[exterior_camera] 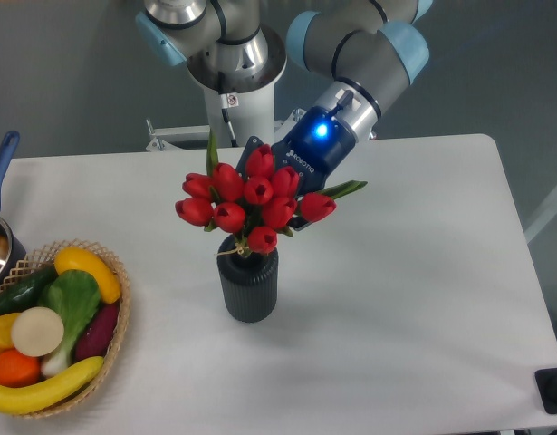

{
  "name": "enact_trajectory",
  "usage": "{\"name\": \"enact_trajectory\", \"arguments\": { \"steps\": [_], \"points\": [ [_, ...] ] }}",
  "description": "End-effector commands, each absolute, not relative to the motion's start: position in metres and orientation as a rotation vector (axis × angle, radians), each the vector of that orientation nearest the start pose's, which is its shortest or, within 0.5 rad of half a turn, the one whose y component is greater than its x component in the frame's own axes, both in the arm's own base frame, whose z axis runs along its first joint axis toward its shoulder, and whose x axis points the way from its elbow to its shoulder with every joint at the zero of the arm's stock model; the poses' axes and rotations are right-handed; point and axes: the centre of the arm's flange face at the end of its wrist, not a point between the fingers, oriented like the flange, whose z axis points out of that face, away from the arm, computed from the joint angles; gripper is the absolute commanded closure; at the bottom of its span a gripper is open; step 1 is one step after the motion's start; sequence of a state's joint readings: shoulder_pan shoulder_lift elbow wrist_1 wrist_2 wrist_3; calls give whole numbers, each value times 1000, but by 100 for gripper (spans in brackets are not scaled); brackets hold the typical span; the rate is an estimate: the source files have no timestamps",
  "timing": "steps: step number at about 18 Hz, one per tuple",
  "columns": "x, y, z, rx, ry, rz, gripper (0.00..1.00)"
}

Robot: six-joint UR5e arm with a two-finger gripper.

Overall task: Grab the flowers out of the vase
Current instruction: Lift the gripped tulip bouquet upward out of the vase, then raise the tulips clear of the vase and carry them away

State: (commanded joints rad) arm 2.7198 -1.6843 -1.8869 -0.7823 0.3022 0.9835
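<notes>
The flowers (252, 200), a bunch of red tulip buds with green leaves, stand lifted above the vase (248, 286), and only their tied stem ends still reach its round mouth. The vase is small, dark grey and ribbed, and it stands upright on the white table. My gripper (283, 207) comes in from the upper right behind the blooms, its blue light glowing. Its fingers are hidden by the buds and it is shut on the bunch.
A wicker basket (124, 313) of toy fruit and vegetables sits at the front left. A pan with a blue handle (1, 164) pokes in at the left edge. The arm's base (231, 101) stands behind the table. A small black object (554, 390) lies at the bottom right corner.
</notes>
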Motion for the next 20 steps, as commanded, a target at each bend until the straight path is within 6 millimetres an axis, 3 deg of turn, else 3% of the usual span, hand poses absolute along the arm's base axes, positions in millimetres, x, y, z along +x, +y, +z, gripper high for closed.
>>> {"name": "enact_trajectory", "arguments": {
  "steps": [10, 15, 20],
  "points": [
    [-395, 412, 483, -1794, 98, -328, 48],
    [-422, 400, 514, -1784, 76, -267, 48],
    [-454, 386, 523, -1785, 61, -203, 48]
  ]
}}
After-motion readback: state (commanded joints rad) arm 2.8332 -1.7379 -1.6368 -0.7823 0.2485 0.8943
